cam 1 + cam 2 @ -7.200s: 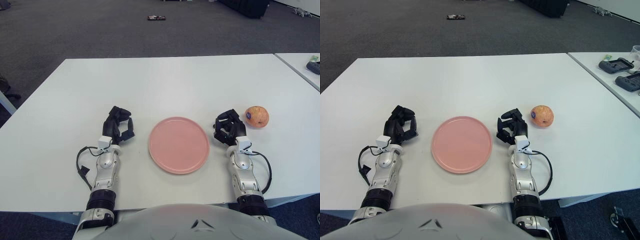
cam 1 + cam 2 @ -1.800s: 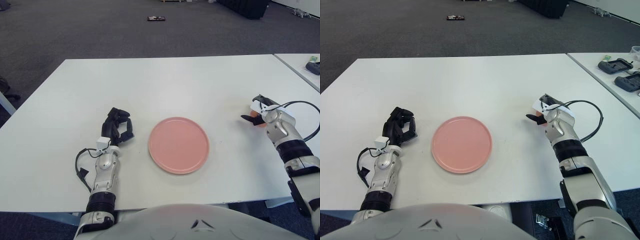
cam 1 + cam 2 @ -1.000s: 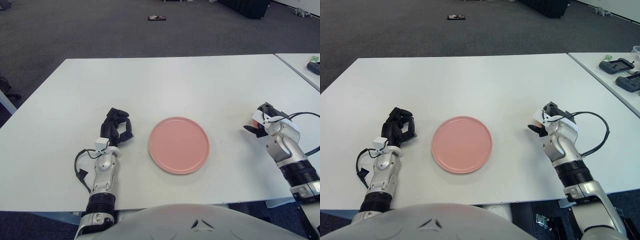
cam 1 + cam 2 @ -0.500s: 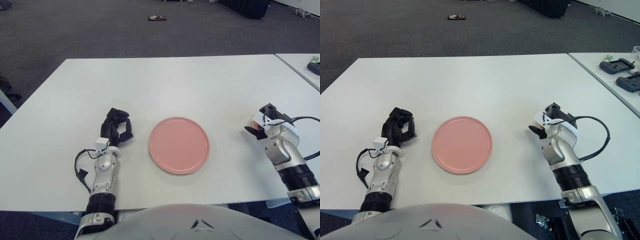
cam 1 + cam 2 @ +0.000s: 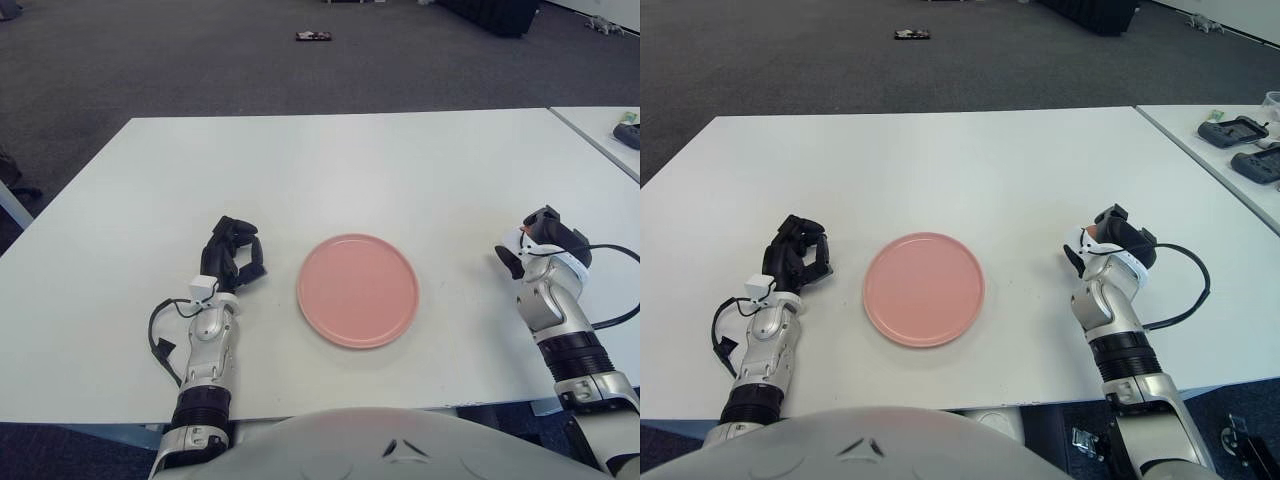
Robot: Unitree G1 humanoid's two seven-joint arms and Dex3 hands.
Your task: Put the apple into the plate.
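Observation:
The pink plate (image 5: 357, 290) lies empty on the white table (image 5: 330, 160), front and centre. The apple (image 5: 513, 238) is to its right, almost wholly hidden: only an orange sliver shows at the left edge of my right hand (image 5: 540, 236). That hand's dark fingers are curled over and around the apple, low at the table surface; I cannot tell if it is lifted. My left hand (image 5: 233, 257) rests parked on the table left of the plate, fingers curled and holding nothing.
A second table (image 5: 1230, 165) stands at the right with dark devices (image 5: 1238, 130) on it. A small dark object (image 5: 312, 37) lies on the carpet far behind. The table's front edge runs beneath my forearms.
My right forearm has swung outward to the right, and the fingers have wrapped over the apple, which shows less than before. The left hand and the plate have not moved.

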